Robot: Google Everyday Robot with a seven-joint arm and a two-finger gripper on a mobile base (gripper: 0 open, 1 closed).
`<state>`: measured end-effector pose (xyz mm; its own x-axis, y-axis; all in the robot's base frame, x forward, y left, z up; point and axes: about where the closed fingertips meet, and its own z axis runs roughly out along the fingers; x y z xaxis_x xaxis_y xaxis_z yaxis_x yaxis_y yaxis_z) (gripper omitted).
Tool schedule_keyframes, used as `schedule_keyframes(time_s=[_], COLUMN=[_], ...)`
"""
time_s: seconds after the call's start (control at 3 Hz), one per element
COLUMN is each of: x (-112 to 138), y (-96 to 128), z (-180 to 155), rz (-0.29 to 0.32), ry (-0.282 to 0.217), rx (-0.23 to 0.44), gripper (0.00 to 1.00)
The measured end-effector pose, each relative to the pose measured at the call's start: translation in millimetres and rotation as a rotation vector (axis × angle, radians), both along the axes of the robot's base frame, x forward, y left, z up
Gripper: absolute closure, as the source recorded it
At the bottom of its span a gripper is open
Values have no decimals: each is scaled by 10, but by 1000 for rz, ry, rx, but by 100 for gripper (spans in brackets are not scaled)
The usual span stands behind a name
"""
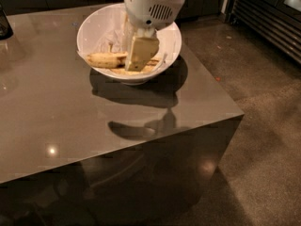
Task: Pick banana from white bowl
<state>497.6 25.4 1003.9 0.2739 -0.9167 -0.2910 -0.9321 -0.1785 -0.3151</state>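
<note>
The white bowl (pixel 96 29), lined with crumpled white paper, stands at the far middle of the dark table (pixel 56 121). One banana is held up in my gripper, over the bowl, and another (pixel 141 71) lies along the front wall. My gripper (pixel 139 55) reaches down from the white arm head (pixel 153 4) over the middle of the bowl.
A dark object (pixel 4 22) stands at the table's far left edge. The table's right edge and front corner (pixel 235 114) drop to a concrete floor. A metal grille (pixel 270 18) runs along the far right.
</note>
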Motion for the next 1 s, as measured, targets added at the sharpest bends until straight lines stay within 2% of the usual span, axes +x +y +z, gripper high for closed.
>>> schedule_keyframes(time_s=[0.33, 0.67, 1.0], x=[-551, -964, -1235], y=[95, 154, 190], z=[19, 3, 9], rz=[-47, -96, -116], ry=[49, 92, 111], rx=[25, 51, 62], gripper=[100, 100, 100])
